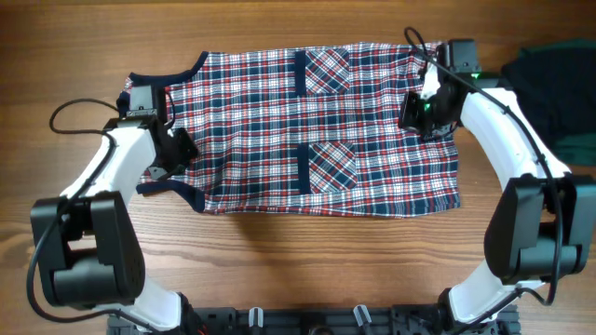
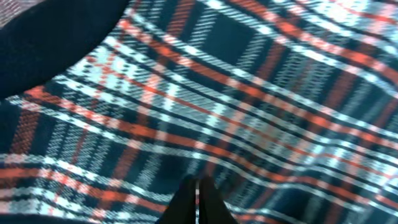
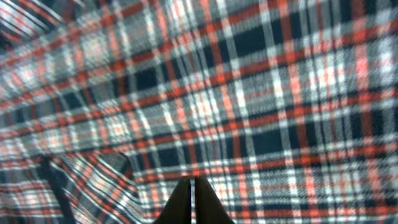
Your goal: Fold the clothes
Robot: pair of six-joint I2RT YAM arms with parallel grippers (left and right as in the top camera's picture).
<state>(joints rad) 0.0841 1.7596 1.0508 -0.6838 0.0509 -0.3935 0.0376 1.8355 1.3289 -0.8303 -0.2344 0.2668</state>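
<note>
The shirt (image 1: 251, 121) is red, navy and white plaid.

The red, navy and white plaid shirt (image 1: 270, 121) lies spread flat on the bench (image 1: 65, 46), navy trim leftward; a dark garment (image 1: 549, 79) sits crumpled beside its right end.

Two white-and-black arms reach in from the near edge, elbows bowed outward. The left gripper (image 1: 179, 149) sits at mid-left, angled down and inward. The right gripper (image 1: 419, 110) sits farther back on the right, also angled inward. Wrist views show the left fingers (image 2: 186, 205) and right fingers (image 3: 204, 208) pressed together, tips meeting.
</note>
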